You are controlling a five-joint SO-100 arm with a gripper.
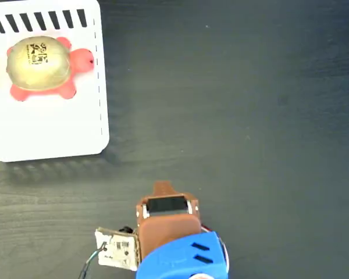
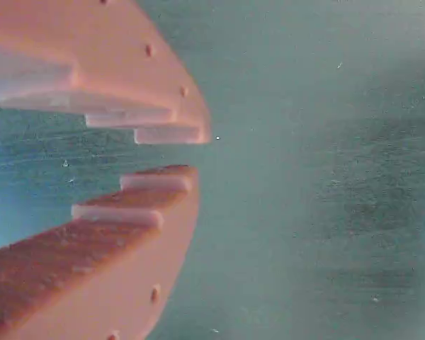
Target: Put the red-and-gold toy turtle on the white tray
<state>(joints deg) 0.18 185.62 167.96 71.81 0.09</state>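
Observation:
The red-and-gold toy turtle [image 1: 43, 65] lies on the white tray [image 1: 58, 131] at the top left of the fixed view, gold shell up, its coral head pointing right toward the tray's right edge. My arm [image 1: 168, 224] is folded back at the bottom centre, far from the tray. In the wrist view my gripper [image 2: 195, 152] hangs over bare dark table; its two orange fingers [image 2: 113, 234] stand a narrow gap apart at the tips with nothing between them. Neither the turtle nor the tray shows in the wrist view.
The dark wood-grain table [image 1: 250, 116] fills the middle and right of the fixed view. A small circuit board with wires [image 1: 116, 250] sits on the arm's left side near the bottom edge.

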